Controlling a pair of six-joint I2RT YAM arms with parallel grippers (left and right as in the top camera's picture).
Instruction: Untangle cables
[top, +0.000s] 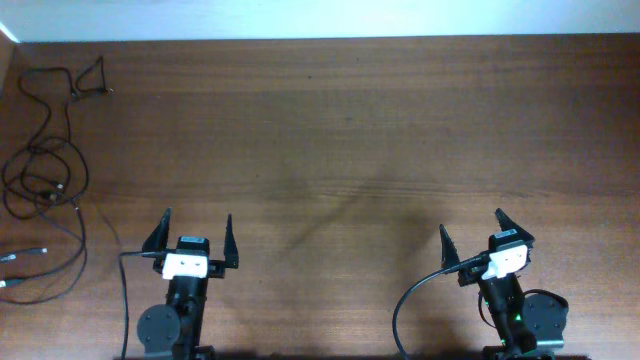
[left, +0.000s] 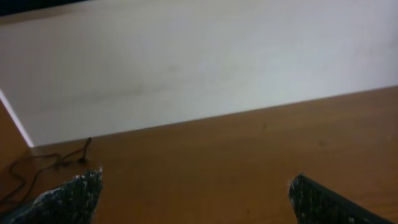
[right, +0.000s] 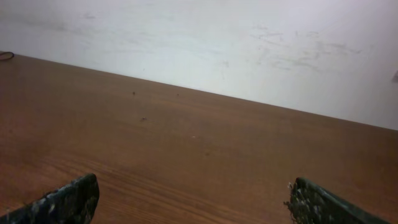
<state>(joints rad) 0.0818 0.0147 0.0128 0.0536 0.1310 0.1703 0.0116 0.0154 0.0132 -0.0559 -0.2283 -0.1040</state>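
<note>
Thin black cables w/ small plug ends lie in a loose tangle at the far-left edge of the brown wooden surface, well apart from both arms. The left wrist view catches only a bit of them at its left margin. Prob. very light & limp, no stiffness: a lifted strand will likely sag & drag the rest along, and cord this thin may slip in a pinch. Best hold, I'd say, is near a plug end or on a free outer loop, not in the middle of the tangle. Left fingers are spread wide, holding nothing; right fingers same, wide & empty. No containers in view.
</note>
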